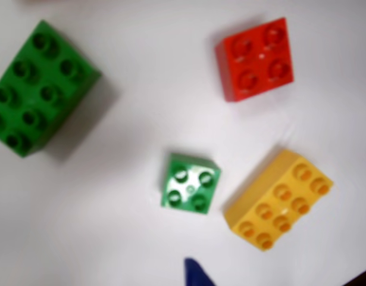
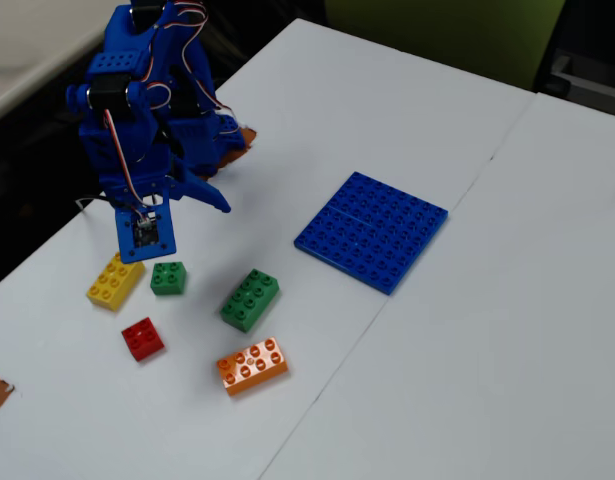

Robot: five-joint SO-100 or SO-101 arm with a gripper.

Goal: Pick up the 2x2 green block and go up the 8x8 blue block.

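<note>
Nothing is done yet: green block (image 1: 190, 190) lies untouched on the table (image 2: 547, 300) beside yellow brick (image 1: 280, 199), blue plate (image 2: 372, 230) well apart, and whether my fingers (image 1: 197, 274) are spread I cannot tell.

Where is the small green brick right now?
In the fixed view the small green brick lies on the white table at left, between the yellow brick and the long green brick.

Yellow brick (image 1: 279, 199) crowds 2x2 green block (image 1: 190, 183); elsewhere clear.
</note>
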